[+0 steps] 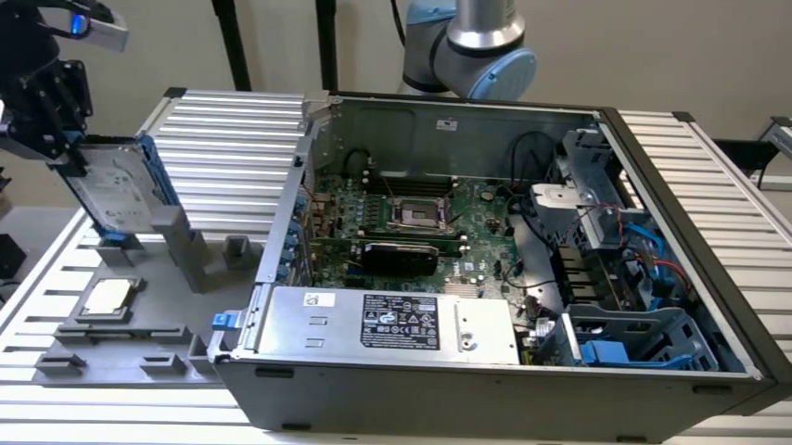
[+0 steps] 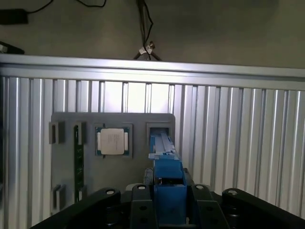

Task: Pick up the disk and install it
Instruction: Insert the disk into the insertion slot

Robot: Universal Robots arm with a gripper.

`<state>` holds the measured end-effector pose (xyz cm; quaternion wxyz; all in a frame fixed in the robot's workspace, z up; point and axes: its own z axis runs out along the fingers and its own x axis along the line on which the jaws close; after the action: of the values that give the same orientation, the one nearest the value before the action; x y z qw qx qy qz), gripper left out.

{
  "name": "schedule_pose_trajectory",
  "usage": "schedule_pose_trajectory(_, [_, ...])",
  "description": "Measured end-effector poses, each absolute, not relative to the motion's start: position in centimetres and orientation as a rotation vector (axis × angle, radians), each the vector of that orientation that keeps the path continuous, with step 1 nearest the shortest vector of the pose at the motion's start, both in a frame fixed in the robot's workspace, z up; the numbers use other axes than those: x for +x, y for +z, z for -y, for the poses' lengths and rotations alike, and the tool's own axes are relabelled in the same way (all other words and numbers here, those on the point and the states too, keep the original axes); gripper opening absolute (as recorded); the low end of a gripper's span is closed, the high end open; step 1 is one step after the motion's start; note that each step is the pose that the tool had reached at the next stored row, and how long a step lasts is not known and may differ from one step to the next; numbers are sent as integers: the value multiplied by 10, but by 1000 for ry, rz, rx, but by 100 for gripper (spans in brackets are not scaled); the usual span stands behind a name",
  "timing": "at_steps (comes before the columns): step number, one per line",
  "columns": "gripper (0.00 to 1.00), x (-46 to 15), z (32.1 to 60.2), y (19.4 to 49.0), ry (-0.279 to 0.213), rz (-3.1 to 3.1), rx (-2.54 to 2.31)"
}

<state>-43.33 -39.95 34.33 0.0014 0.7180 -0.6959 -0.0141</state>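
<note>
The disk (image 1: 111, 190) is a flat silver-grey drive with a blue rail along its side; it stands on edge, slightly tilted, over the grey tray (image 1: 167, 306) at the exterior view's left, beside the open computer case (image 1: 495, 394). The gripper (image 1: 65, 153) reaches down from above and grips its upper end between black fingers (image 2: 143, 210).

One disk (image 1: 114, 185), one square processor chip (image 1: 109, 298), one grey holder tray (image 1: 173, 311), one open computer case (image 1: 495, 389), one silver power supply (image 1: 384, 320), one green memory stick (image 2: 77, 157), one robot arm (image 1: 483, 46).
</note>
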Motion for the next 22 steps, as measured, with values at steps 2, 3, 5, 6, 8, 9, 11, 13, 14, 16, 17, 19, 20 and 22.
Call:
schedule_pose_trajectory(2, [32, -432, 399, 352, -44, 2184, 2254])
schedule_pose_trajectory(3, [32, -431, 399, 357, -44, 2184, 2254])
schedule_pose_trajectory(5, [32, -430, 399, 366, -44, 2184, 2254])
schedule_pose_trajectory(6, [32, -429, 399, 370, -44, 2184, 2254])
schedule_pose_trajectory(8, [32, -426, 399, 380, -44, 2184, 2254])
schedule_pose_trajectory(9, [32, -424, 399, 384, -44, 2184, 2254])
schedule_pose_trajectory(11, [32, -419, 398, 393, -44, 2184, 2254])
schedule_pose_trajectory(13, [32, -413, 399, 402, -44, 2184, 2254])
schedule_pose_trajectory(14, [32, -408, 399, 407, -44, 2184, 2254])
schedule_pose_trajectory(16, [32, -400, 399, 416, -45, 2184, 2254])
schedule_pose_trajectory(17, [32, -395, 398, 420, -45, 2184, 2253])
schedule_pose_trajectory(19, [32, -386, 398, 430, -46, 2184, 2253])
schedule_pose_trajectory(20, [32, -381, 399, 434, -46, 2183, 2253])
schedule_pose_trajectory(22, [32, -372, 399, 443, -47, 2183, 2253])
